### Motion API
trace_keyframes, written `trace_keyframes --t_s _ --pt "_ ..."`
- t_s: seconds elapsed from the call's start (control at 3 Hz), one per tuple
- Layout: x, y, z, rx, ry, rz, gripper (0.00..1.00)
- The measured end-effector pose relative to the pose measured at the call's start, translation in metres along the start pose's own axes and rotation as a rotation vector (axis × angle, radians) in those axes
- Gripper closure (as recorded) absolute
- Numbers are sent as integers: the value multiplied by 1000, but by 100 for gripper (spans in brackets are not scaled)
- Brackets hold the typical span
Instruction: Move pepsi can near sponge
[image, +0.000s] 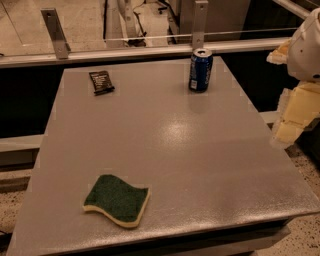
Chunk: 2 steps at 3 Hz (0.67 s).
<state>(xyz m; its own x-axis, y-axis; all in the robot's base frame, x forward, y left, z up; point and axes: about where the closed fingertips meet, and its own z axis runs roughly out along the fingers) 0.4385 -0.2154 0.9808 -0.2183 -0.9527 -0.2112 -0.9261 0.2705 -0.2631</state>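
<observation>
The pepsi can (200, 70) stands upright near the far edge of the grey table (200, 160), right of centre. It is dark blue with a silver top. The sponge (117, 200) lies flat near the front left, green top up with a pale yellow base. My gripper (295, 117) hangs at the right edge of the view, beyond the table's right side. It is well apart from the can and holds nothing that I can see.
A small flat black packet (101, 82) lies at the far left of the table. A glass railing with metal posts (199, 22) runs behind the table. The floor drops away on the right and at the front.
</observation>
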Motion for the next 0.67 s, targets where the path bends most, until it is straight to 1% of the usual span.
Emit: trace_keyframes --t_s 0.33,0.67 --pt "0 0 0 1 0 0 0" --pt "4 -23 19 18 -21 6 0"
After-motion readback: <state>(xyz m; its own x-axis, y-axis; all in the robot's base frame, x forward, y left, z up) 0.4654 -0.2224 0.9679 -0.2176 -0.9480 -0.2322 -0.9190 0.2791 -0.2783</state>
